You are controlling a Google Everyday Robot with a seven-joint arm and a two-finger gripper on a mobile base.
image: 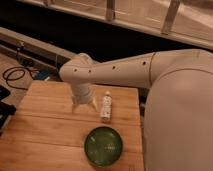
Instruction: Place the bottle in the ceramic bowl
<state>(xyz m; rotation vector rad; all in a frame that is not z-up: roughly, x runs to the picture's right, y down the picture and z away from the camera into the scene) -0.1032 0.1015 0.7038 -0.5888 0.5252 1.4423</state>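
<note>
Reaching step: the gripper (84,107) hangs over mid-bench, claw released and empty, just beside the bottle (106,107) near the right edge. Next it must shift over, grasp the bottle and carry it to the ceramic bowl (103,146) at the front edge.

A smooth cream-white rounded arm (125,72) with small dark dots along its shell fills the right of the frame. Its pale two-finger gripper (84,107), fingers splayed apart, sits left of centre.

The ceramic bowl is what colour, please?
The bowl is green, camera view; open gripper hovers beside the bottle.
</note>
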